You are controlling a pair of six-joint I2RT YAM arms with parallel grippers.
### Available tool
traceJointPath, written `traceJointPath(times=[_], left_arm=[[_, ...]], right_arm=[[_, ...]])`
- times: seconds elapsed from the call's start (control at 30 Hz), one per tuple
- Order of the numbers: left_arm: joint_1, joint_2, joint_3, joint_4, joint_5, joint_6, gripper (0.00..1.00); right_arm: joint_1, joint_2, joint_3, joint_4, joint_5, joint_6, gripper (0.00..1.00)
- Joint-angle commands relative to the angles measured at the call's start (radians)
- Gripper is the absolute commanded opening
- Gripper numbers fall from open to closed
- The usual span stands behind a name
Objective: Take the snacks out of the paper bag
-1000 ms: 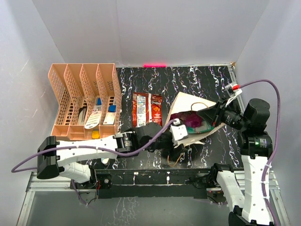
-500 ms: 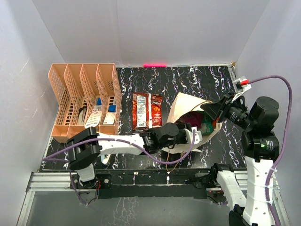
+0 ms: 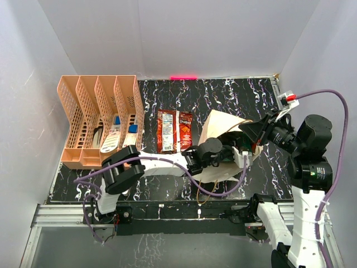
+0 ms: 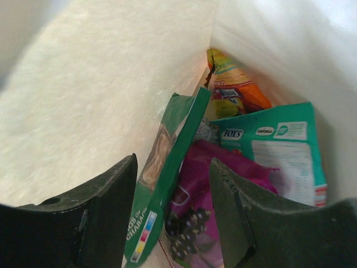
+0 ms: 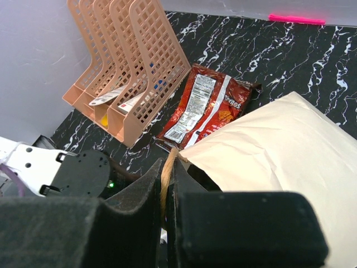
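You are seeing "FOX'S" printed on the teal packet (image 4: pixel 279 151) deep in the paper bag (image 4: pixel 100 100). The dark green packet (image 4: pixel 167 167) is showing only cut-off letters along its edge, and the print on the purple packet (image 4: pixel 206 184) and the orange-yellow packet (image 4: pixel 234 84) is staying too small to read. Your left gripper (image 4: pixel 173 162) is sitting inside the bag, jaws partly apart, clamping nothing. Your right gripper (image 5: pixel 167 167) is pinching the bag's brown cord handle (image 5: pixel 165 184), jaws closed on it. A red packet (image 3: pixel 174 130) is lying outside on the table (image 3: pixel 223 95), beside the peach file rack (image 3: pixel 95 111), which is holding white, blue and yellow pieces.
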Motion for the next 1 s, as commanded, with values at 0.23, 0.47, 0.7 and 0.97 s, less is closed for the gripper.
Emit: traceJointPath(times=[0.23,0.47,0.7,0.97], left_arm=[[0.06,0.174,0.232,-0.037,0.026,0.223,0.56],[0.081,0.231,0.292,-0.041,-0.006,0.246,0.15],[0.046,0.065,0.116,0.035,-0.05,0.181,0.0],[0.013,-0.171,-0.023,-0.045,-0.042,0.04,0.0]], right_arm=[[0.003,-0.001,0.082,0.035,-0.013,0.008,0.08],[0.003,-0.003,0.085,0.027,0.007,0.001,0.07],[0.003,-0.025,0.058,0.05,0.09,-0.001,0.08],[0.003,-0.002,0.075,0.092,0.216,0.068,0.08]])
